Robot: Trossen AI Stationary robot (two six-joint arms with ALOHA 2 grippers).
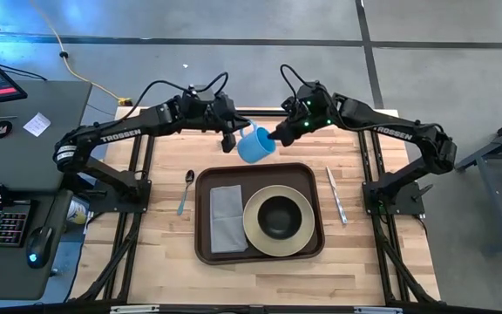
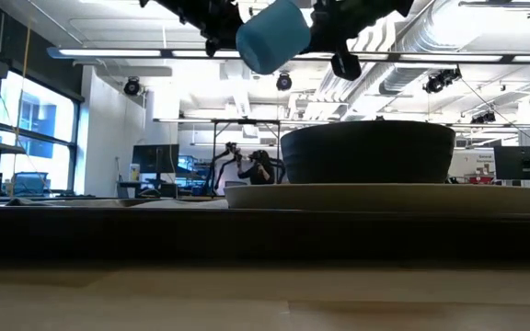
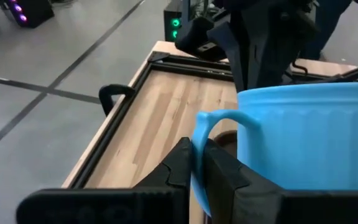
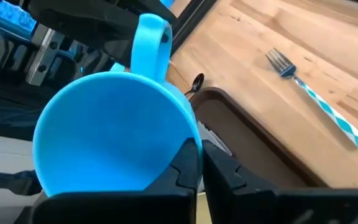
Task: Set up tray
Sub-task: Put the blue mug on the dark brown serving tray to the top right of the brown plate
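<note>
A light blue mug (image 1: 255, 145) hangs in the air over the table's far middle, tilted in the low view (image 2: 274, 35). Both grippers are shut on it: my left gripper (image 1: 231, 139) on its left, my right gripper (image 1: 277, 137) on its right. Nearer lies the dark brown tray (image 1: 260, 168). It carries a grey napkin (image 1: 226, 218) and a beige plate (image 1: 299, 240) with a dark bowl (image 1: 279, 215) on it. My left gripper (image 3: 196, 167) pinches the mug's handle loop (image 3: 197, 134) between its two fingers, coming level from the table's left. The mug is lifted clear of the table. My right gripper (image 4: 199, 163) pinches the mug's wall at the rim (image 4: 182, 127), about a quarter of the way round from the handle (image 4: 151, 37). One finger seems to be inside and one outside. It comes slanting down from the table's right.
A spoon (image 1: 186, 190) lies on the wood left of the tray, a knife lies on its right, and a fork (image 1: 335, 194) with a patterned handle lies beyond its far side. Bare wood shows along the table's near edge. A desk with a keyboard and a mouse stands off the table's left.
</note>
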